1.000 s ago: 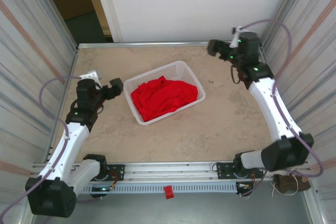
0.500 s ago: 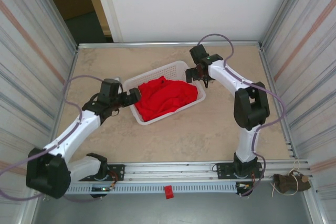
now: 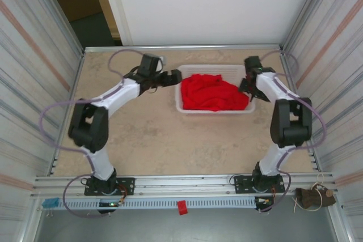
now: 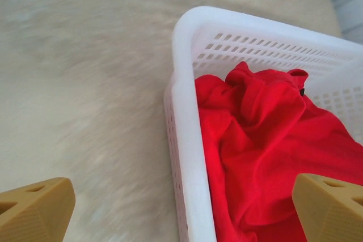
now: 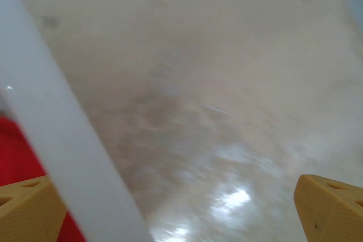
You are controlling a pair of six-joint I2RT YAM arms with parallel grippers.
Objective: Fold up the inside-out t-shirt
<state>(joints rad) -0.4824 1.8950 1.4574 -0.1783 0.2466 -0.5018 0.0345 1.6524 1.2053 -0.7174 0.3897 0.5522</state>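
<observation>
Crumpled bright red fabric t-shirt (image 3: 212,93) sits in the white plastic lattice basket (image 3: 211,111), twelve o'clock on the table (image 3: 142,137). Left pincer (image 3: 172,77) and right pincer (image 3: 248,87) are both released, flanking it. Looks light and limp: pinch a raised fold.

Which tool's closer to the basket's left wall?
Left. The left tool straddles the basket's left wall; the right tool sits across the basket, at the opposite wall.

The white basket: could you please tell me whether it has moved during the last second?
Yes: the basket slid right and now sits square to the table.
</observation>
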